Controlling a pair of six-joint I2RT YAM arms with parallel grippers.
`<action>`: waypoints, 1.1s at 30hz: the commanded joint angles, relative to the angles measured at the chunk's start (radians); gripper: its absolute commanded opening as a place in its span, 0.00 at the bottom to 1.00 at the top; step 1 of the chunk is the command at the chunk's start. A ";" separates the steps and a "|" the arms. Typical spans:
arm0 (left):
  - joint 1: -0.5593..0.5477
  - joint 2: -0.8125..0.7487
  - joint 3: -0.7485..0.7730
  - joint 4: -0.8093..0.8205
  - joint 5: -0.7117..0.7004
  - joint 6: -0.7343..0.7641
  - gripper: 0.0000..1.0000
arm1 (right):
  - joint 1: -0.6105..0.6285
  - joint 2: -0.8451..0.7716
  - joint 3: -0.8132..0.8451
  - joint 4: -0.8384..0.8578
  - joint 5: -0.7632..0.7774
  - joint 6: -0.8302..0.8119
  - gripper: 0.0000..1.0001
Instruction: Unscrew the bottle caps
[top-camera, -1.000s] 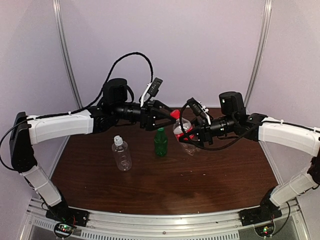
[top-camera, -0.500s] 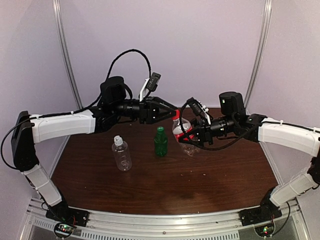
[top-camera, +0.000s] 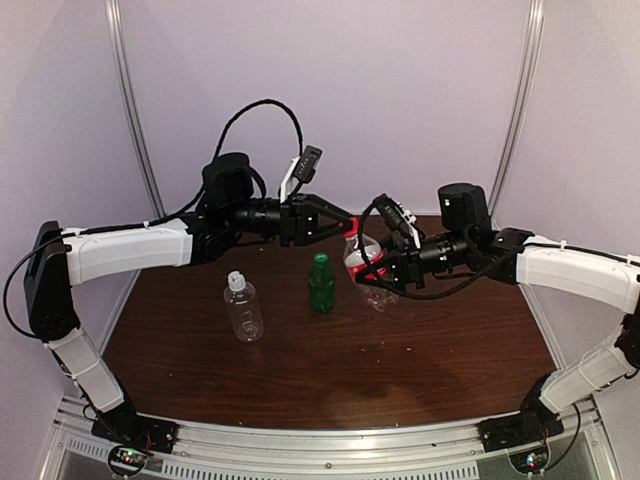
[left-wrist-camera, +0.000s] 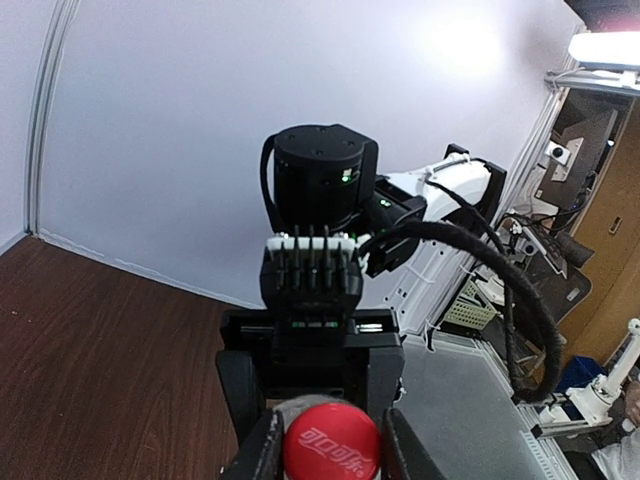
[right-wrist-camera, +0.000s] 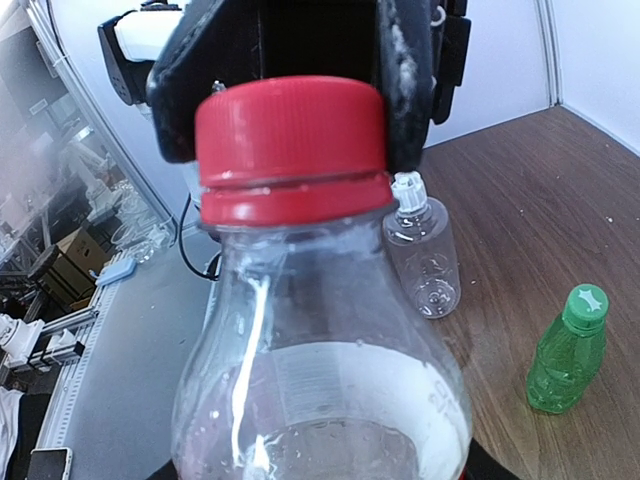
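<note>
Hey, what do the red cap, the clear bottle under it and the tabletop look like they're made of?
Red cap: probably moulded plastic, opaque, faintly glossy, with a tamper ring below. Clear bottle: likely thin plastic, see-through with bright reflection streaks. Tabletop: dark wood or wood-look laminate, brown grain with a soft sheen; which one is unclear.

Top view: soft, even light; faint sheen on table (top-camera: 400, 370)
Left wrist: glare patch on wall (left-wrist-camera: 470, 40), upper right
Right wrist: red cap (right-wrist-camera: 290, 150) slightly blurred; left background washed out
</note>
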 joint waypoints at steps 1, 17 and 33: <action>-0.004 -0.008 0.045 -0.045 -0.079 -0.017 0.00 | 0.006 -0.014 0.006 0.026 0.173 0.005 0.39; -0.138 -0.035 0.214 -0.478 -0.711 -0.062 0.00 | 0.029 -0.029 -0.001 0.033 0.592 -0.013 0.35; -0.007 -0.108 0.036 -0.130 -0.181 0.059 0.74 | 0.025 -0.039 0.013 -0.013 0.198 -0.088 0.42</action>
